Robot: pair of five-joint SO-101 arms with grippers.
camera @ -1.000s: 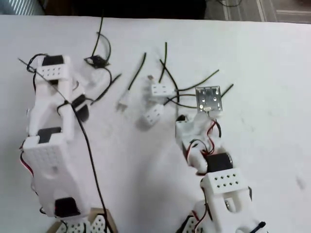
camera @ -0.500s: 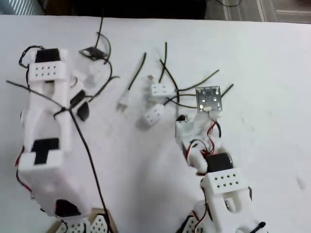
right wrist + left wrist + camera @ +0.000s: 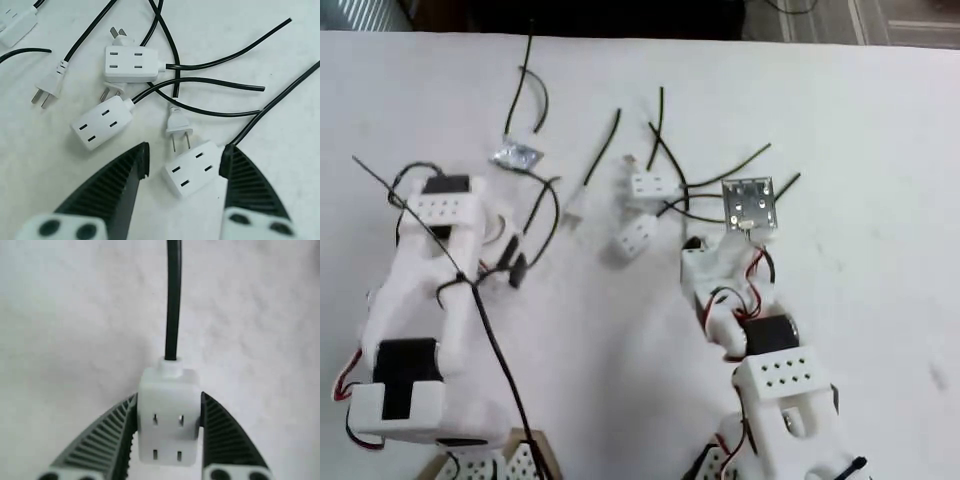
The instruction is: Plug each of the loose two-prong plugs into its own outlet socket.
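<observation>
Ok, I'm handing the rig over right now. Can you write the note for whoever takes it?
Left tool: shut on the held socket, black cord running away from it; its visible slots are empty.
Right tool: open above the table, with the near socket lying beside one finger.
Things: the short plug lies with its prongs toward the near socket, not inserted. The second socket, third socket and far plug lie among the cords.
Done: no plug visibly seated.
Left: every plug needs mating with a socket.
</observation>
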